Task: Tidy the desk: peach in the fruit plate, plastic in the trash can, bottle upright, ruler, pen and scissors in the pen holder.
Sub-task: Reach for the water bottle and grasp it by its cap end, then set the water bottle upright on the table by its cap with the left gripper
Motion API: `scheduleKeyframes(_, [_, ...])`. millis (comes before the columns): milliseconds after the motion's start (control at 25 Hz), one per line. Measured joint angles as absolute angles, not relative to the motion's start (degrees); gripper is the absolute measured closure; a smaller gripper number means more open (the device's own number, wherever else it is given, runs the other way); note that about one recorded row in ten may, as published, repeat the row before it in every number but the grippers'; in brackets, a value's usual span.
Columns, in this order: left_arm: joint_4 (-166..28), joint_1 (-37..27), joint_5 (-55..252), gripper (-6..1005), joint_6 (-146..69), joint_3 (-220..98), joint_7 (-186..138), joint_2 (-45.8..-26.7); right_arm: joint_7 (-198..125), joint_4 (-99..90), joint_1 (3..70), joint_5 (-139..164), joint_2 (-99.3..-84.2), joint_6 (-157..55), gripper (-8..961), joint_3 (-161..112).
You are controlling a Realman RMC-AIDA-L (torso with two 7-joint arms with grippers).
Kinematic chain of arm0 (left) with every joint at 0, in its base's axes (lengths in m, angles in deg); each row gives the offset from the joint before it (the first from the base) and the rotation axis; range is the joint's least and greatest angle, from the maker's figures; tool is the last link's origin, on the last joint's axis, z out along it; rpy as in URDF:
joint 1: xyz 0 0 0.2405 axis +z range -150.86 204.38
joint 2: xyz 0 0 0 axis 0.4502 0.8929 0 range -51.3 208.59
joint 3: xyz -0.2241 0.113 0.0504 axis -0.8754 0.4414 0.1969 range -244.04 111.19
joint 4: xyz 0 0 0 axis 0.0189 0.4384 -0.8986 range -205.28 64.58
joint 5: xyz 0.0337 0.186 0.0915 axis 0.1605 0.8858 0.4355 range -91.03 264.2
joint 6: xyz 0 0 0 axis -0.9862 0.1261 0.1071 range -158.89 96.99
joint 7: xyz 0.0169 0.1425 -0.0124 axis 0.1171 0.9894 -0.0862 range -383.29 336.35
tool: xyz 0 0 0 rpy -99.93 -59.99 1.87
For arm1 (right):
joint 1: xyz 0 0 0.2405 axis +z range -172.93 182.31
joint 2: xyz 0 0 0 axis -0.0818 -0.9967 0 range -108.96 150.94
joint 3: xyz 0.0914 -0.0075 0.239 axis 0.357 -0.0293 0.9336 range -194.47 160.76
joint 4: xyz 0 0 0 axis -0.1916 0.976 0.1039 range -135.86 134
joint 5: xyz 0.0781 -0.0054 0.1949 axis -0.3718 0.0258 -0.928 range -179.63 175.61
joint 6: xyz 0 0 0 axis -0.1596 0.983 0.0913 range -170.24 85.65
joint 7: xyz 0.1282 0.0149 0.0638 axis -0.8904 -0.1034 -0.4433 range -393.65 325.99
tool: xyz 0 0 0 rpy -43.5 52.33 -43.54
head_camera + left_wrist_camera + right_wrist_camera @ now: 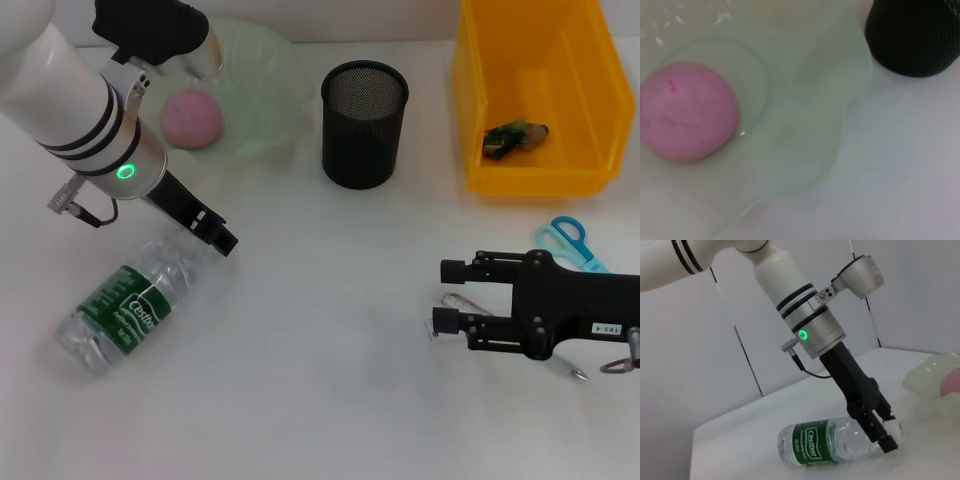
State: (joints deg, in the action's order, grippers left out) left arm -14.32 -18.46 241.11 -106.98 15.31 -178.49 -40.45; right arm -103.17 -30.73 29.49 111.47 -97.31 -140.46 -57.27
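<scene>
My left gripper [218, 236] sits at the cap end of the water bottle [125, 306], fingers around its neck, grip unclear; the bottle lies on its side, body angling away toward my near left.

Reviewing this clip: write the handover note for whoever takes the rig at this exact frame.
Left gripper is down at the cap end of the lying bottle; grip unclear.
Right gripper is open, hovering by the pen and scissors.
Done: peach in plate; plastic in yellow bin.
Left: stand bottle up; ruler, pen and scissors into holder. Ruler partly visible under the right gripper.
</scene>
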Motion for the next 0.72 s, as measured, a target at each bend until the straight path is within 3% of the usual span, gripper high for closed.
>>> scheduleKeyframes(40, [-14.23,-18.32,240.97,180,-106.74,15.31,-178.36,-40.45,-103.17,-30.73,29.49,111.47,-97.31,-140.46,300,-57.27])
scheduleKeyframes(200, [-14.14,-18.15,240.89,387,-106.36,15.47,-178.25,-40.45,-103.19,-30.55,29.36,111.51,-97.31,-140.47,300,-57.2])
scheduleKeyframes(480, [-13.78,-18.15,240.86,564,-106.6,16.29,-178.26,-40.52,-103.21,-30.54,29.3,111.55,-97.31,-140.42,300,-57.19])
scheduleKeyframes(720, [-5.8,-14.59,239.68,564,-107.63,18.53,-177.82,-40.36,-103.24,-30.54,29.29,111.55,-97.31,-140.01,300,-57.38])
